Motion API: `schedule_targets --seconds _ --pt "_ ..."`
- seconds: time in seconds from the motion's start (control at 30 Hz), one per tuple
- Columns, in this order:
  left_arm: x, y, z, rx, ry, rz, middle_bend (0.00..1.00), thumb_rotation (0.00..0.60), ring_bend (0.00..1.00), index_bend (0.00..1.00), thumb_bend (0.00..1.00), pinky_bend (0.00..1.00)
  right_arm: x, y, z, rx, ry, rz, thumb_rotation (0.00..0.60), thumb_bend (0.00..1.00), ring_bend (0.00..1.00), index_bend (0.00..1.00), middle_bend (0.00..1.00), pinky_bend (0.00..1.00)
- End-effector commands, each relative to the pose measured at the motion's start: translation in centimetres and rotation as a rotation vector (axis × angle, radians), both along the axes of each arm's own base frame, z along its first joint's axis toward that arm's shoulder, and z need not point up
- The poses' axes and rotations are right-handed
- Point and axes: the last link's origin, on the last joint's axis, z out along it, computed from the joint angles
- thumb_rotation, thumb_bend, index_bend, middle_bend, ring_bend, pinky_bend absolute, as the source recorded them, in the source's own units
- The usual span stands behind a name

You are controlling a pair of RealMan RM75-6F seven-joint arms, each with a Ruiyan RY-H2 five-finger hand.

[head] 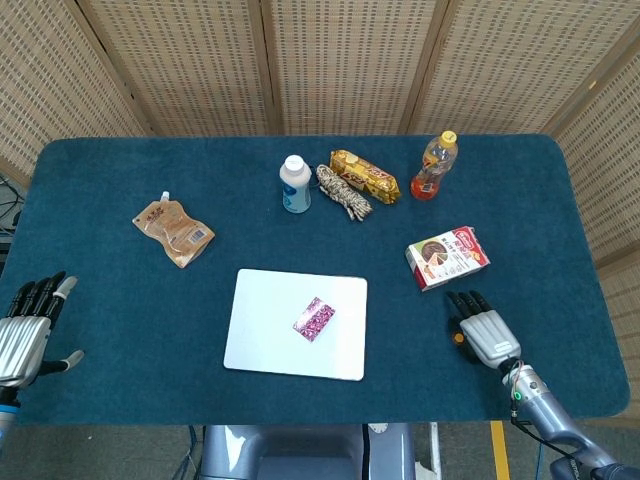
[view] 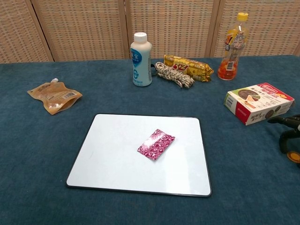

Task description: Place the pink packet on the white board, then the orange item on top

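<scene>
The pink patterned packet (head: 314, 319) (view: 156, 144) lies flat near the middle of the white board (head: 265, 325) (view: 112, 154). A small orange item (head: 458, 338) (view: 295, 157) sits on the blue cloth at the front right, only partly visible at the edge of the chest view. My right hand (head: 486, 336) lies just right of it, fingers stretched toward the snack box, its thumb side against the item; no grip shows. My left hand (head: 25, 328) is held above the table's front left corner with fingers apart and nothing in it.
A red and white snack box (head: 447, 257) lies just beyond the right hand. Along the back stand a white bottle (head: 294, 184), a coiled rope (head: 343, 193), a yellow biscuit pack (head: 364, 174) and an orange drink bottle (head: 434, 167). A brown pouch (head: 174, 231) lies at left.
</scene>
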Motion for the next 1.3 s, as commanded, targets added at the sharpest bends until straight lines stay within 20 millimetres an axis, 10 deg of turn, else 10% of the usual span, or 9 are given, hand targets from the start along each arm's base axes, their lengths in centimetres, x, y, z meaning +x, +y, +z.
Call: schedule_targets --seconds 0.03,0.7,1.3 --pt "0.0 0.0 0.0 -0.001 0.001 0.0 0.0 0.6 0.0 0.0 0.0 0.0 -0.1 0.0 0.1 -0.001 0.001 -0.003 0.6 0.36 0.0 0.47 0.0 0.03" --pt "0.1 0.0 -0.1 -0.004 0.004 -0.001 0.0 0.6 0.0 0.0 0.0 0.0 1.6 1.0 1.0 0.004 -0.054 0.05 0.6 0.39 0.0 0.59 0.0 0.03" --pt "0.1 0.0 -0.1 -0.009 0.0 -0.004 0.0 0.6 0.0 0.0 0.0 0.0 17.1 -2.7 -0.2 0.063 -0.094 0.296 0.6 0.4 0.0 0.59 0.0 0.04"
